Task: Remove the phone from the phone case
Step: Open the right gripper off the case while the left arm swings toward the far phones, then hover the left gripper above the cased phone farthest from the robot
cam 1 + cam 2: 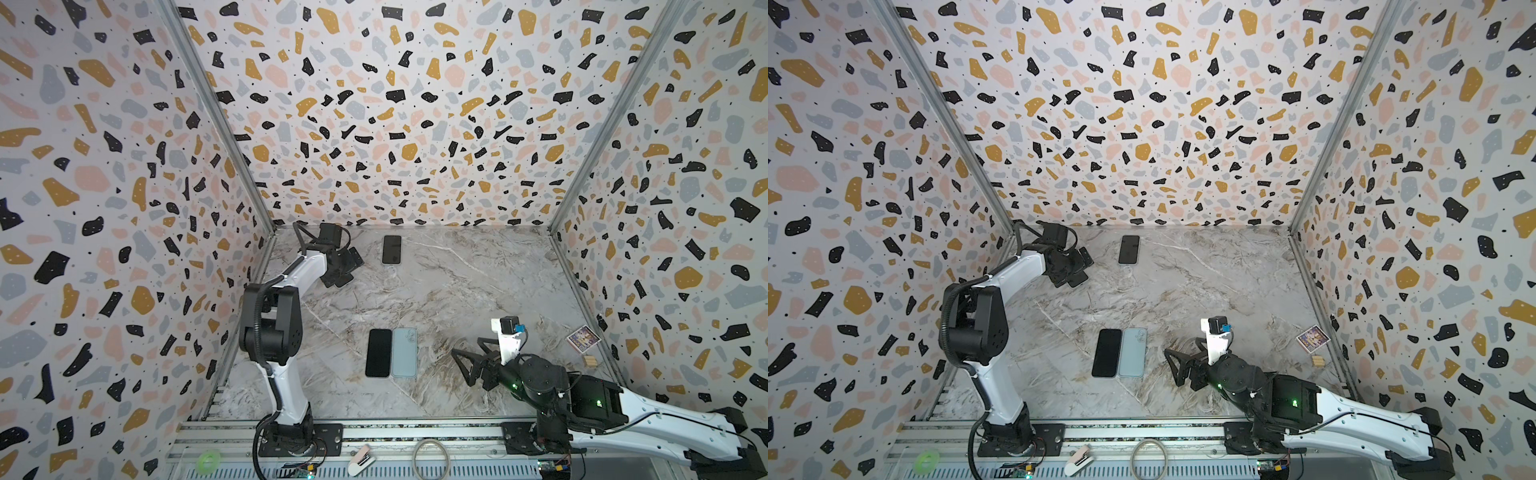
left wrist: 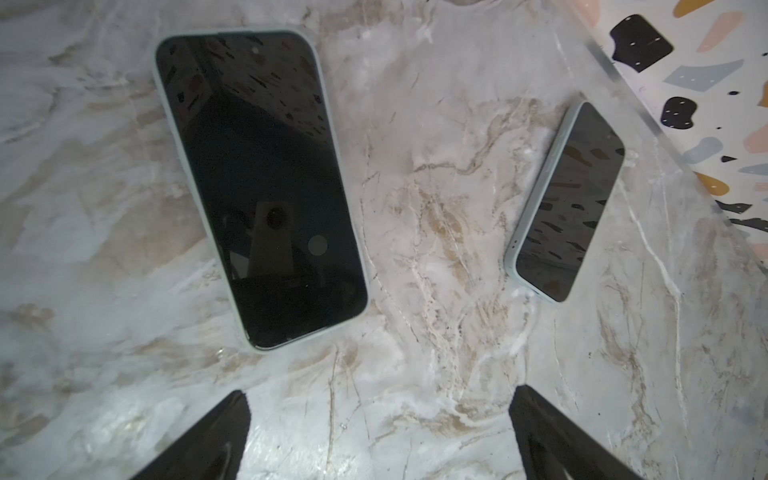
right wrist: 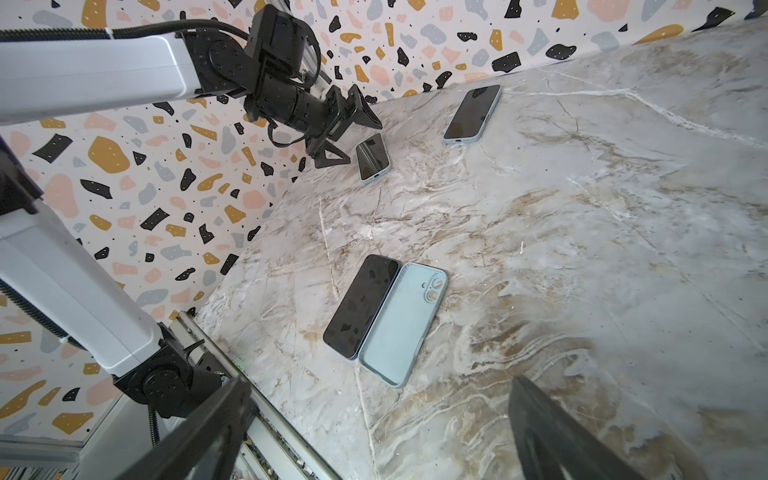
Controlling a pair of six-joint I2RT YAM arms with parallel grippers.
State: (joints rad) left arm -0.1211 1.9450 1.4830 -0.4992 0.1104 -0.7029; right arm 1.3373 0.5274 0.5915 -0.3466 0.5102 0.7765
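Left wrist view shows a cased phone (image 2: 262, 187) lying screen-up on the table (image 2: 436, 332), just beyond the left end effector (image 2: 378, 436), whose jaws are spread wide and hold nothing. A second cased phone (image 2: 565, 203) lies near the wall (image 2: 706, 104). The right end effector (image 3: 374, 436), likewise spread and empty, hovers near a bare phone (image 3: 360, 305) lying edge to edge with an empty blue case (image 3: 401, 322).

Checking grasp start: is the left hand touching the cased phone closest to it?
Apart. The left wrist view shows bare marble tabletop between the cased phone and both fingertips of the open left hand.
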